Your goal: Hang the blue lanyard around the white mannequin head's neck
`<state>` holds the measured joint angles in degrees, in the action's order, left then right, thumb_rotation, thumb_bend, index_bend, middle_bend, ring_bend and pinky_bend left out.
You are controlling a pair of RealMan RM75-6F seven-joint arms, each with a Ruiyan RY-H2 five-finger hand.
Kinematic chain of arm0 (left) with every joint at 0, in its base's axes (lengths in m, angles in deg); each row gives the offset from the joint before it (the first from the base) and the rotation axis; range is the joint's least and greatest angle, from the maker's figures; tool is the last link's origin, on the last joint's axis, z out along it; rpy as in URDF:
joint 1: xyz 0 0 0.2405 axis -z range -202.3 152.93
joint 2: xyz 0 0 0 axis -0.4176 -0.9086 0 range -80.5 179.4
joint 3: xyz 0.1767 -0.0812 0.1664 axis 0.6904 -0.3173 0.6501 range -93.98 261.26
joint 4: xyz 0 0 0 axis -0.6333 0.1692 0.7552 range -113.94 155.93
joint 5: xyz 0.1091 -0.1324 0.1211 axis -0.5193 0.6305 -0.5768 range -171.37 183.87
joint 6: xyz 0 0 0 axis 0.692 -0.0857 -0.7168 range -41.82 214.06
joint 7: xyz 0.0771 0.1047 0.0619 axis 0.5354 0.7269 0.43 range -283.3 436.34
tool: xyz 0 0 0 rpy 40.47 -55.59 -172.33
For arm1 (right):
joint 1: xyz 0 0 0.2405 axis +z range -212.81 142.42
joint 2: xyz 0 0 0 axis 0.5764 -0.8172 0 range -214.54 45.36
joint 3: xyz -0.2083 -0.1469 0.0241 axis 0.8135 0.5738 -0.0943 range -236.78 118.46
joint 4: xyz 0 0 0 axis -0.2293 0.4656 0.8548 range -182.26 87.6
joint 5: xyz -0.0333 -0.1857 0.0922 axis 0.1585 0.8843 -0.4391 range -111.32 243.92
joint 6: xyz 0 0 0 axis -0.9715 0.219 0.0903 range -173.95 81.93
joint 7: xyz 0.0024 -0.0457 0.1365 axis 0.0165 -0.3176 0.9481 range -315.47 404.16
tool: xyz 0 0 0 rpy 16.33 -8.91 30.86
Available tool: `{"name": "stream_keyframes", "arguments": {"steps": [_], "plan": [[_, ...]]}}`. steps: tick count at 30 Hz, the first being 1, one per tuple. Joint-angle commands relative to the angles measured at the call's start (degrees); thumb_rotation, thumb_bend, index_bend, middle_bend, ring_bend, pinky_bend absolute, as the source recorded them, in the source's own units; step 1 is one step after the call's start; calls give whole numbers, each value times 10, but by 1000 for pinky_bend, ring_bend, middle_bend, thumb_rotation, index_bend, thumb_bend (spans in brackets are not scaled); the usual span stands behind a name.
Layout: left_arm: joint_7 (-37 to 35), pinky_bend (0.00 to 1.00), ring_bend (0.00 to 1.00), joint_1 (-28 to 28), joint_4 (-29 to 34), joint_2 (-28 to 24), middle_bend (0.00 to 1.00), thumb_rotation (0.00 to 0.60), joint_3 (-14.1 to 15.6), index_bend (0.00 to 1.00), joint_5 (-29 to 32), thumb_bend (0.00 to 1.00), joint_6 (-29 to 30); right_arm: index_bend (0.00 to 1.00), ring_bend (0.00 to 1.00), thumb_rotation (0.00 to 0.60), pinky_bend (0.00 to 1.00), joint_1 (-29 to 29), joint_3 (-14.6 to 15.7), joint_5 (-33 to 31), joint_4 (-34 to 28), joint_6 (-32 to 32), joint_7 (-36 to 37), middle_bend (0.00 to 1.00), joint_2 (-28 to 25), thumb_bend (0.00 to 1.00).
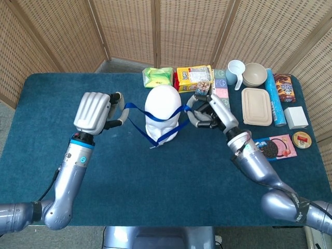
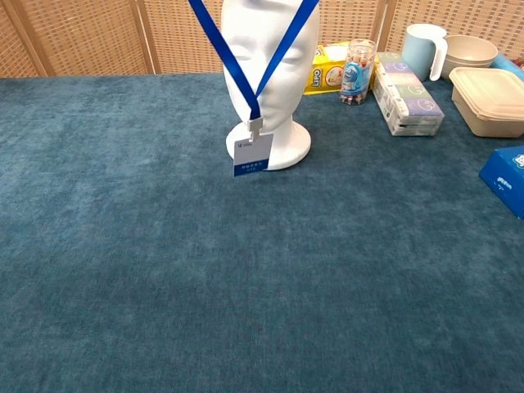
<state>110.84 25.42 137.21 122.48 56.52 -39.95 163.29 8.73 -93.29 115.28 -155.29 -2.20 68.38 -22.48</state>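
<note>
A staged test area was suggested by woven rattan screens (image 1: 155,31) set behind a blue-carpeted table (image 1: 155,187) of assorted groceries (image 1: 193,77).

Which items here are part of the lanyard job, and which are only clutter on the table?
Part of the job: blue lanyard with its badge, white mannequin head, left hand and right hand holding the strap.

Clutter: beige lidded box, cookie box, mug, bowl, yellow snack bag.
</note>
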Motion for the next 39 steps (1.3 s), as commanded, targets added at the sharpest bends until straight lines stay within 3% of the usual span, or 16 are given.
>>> {"name": "stream_keyframes", "arguments": {"steps": [1, 16, 39], "plan": [[-10, 1000, 891, 8, -14, 6, 859, 506, -8, 628, 12, 422, -4, 692, 1000, 600, 1000, 14, -8, -12, 21, -14, 9, 1000, -6, 602], [-35, 1000, 891, 42, -93, 35, 859, 505, -28, 628, 62, 417, -18, 695, 1000, 600, 1000, 67, -3, -75, 112, -49, 12, 1000, 8, 603], [-49, 1000, 891, 67, -234, 85, 859, 508, -15, 628, 109, 402, -46, 697, 1000, 600, 1000, 106, 35, -142, 209, -73, -17, 1000, 35, 603]]}}
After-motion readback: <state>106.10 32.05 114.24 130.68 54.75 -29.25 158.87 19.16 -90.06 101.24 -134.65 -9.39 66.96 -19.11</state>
